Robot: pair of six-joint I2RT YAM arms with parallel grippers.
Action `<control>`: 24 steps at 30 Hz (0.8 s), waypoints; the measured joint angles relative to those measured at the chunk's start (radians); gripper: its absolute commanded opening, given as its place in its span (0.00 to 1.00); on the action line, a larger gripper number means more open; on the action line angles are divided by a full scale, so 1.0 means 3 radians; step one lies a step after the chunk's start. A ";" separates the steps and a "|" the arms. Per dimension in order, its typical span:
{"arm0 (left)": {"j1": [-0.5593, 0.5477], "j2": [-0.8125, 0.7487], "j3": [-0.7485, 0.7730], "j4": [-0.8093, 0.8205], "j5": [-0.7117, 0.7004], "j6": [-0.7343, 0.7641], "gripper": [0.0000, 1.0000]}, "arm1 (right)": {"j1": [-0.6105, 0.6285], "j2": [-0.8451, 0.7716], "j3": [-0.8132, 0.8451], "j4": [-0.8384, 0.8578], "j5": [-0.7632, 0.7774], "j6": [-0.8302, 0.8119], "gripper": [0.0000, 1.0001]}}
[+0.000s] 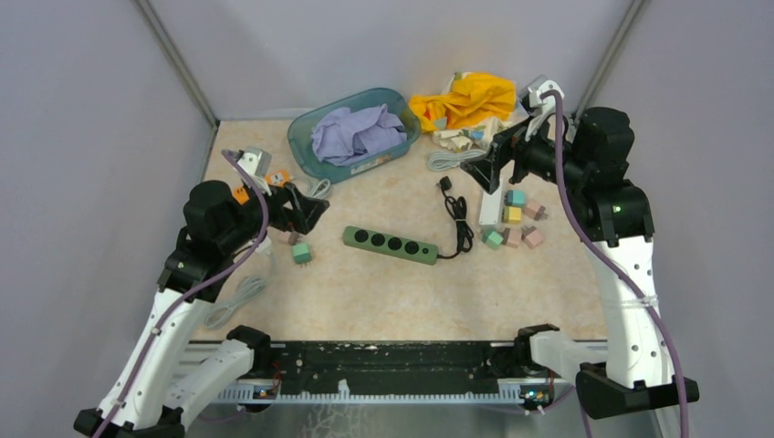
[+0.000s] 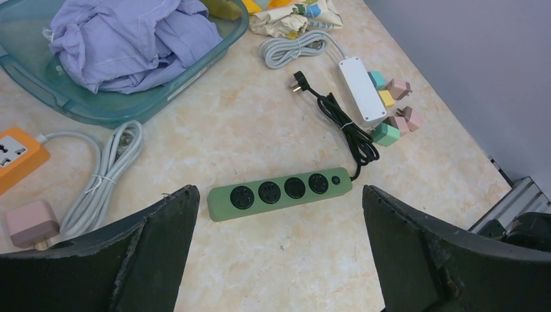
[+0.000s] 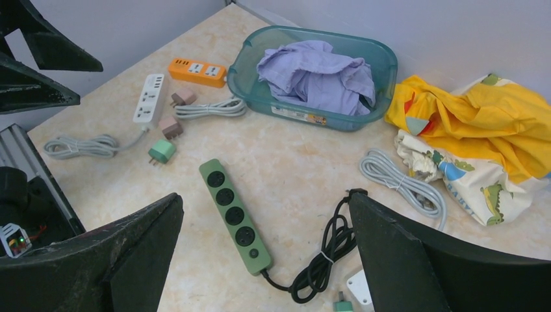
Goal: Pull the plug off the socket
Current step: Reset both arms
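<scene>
The left arm [image 1: 169,319] and right arm [image 1: 630,310] share white lower links, bulky black joints and a purple cable [image 1: 584,235] strung along each, ending in the black left hand [image 1: 308,210] and right hand [image 1: 488,169].

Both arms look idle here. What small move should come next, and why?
Probably lower the right gripper, open and empty like the left gripper, toward the white strip nearest it. The green strip has empty sockets, while coloured plugs cluster beside that white strip; whether one is seated is unclear.

Beige table [image 1: 383,297]; green socket strip [image 1: 391,245]; teal basin [image 1: 358,167]
</scene>
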 measured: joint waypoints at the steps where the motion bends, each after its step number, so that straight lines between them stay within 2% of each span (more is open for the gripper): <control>1: 0.0000 0.0004 0.0000 0.0000 -0.0006 0.0005 1.00 | 0.0000 0.0000 -0.0001 -0.0001 0.0003 -0.0003 0.99; 24: 0.0000 0.0032 -0.0013 -0.0010 -0.0123 0.0089 1.00 | -0.0018 0.0000 -0.0001 -0.0010 0.0013 -0.0009 0.99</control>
